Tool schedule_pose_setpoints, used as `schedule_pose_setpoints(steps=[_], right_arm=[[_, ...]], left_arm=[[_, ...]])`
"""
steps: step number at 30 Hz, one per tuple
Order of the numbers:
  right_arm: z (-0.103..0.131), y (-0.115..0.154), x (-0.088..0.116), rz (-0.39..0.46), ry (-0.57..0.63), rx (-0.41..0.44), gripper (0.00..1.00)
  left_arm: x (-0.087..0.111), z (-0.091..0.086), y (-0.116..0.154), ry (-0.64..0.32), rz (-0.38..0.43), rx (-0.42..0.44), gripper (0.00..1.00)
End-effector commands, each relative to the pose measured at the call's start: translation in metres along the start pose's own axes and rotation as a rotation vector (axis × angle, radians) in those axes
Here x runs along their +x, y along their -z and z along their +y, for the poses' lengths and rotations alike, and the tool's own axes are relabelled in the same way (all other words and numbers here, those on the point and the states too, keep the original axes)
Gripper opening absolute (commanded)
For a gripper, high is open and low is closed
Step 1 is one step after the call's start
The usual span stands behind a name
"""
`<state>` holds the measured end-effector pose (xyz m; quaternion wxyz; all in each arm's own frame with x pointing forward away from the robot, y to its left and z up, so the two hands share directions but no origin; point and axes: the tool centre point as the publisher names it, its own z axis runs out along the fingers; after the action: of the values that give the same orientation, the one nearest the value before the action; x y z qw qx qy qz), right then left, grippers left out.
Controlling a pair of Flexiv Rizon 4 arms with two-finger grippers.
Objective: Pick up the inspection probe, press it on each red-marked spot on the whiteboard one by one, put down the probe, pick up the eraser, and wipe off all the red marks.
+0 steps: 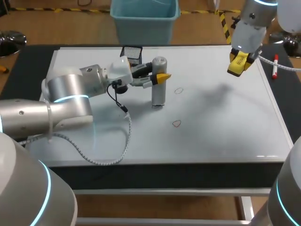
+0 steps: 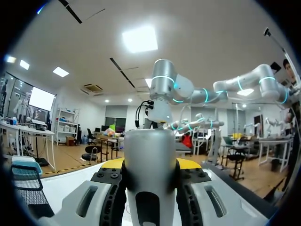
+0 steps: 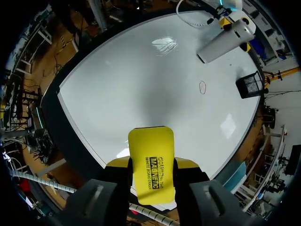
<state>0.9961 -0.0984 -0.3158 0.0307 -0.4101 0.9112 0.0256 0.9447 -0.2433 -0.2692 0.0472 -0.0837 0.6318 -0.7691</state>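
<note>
My left gripper is shut on the inspection probe, a silver cylinder held upright with its lower end on or just above the whiteboard. A red mark lies just right of the probe, and a second red mark lies nearer the front. In the left wrist view the probe fills the gap in my left gripper. My right gripper hangs above the board's back right, shut on the yellow eraser. From there the probe and one red mark show.
A black mesh holder stands at the board's back edge behind the probe. A red marker pen lies on the dark table right of the board. The left arm's cable trails over the board's left front.
</note>
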Motion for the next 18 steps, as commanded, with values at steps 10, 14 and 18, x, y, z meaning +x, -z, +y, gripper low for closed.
schedule_pose_setpoints(steps=[10,14,18], right_arm=[[-0.001,0.001,0.0,0.004,0.002,0.002,0.0],[-0.001,0.001,0.0,0.004,0.002,0.002,0.0],[-0.001,0.001,0.0,0.004,0.002,0.002,0.0]], left_arm=[[0.008,0.005,0.005,0.002,0.015,-0.023,0.0],[0.012,0.006,0.007,0.004,0.036,-0.054,0.0],[0.019,0.005,0.008,0.008,0.072,-0.102,0.0]])
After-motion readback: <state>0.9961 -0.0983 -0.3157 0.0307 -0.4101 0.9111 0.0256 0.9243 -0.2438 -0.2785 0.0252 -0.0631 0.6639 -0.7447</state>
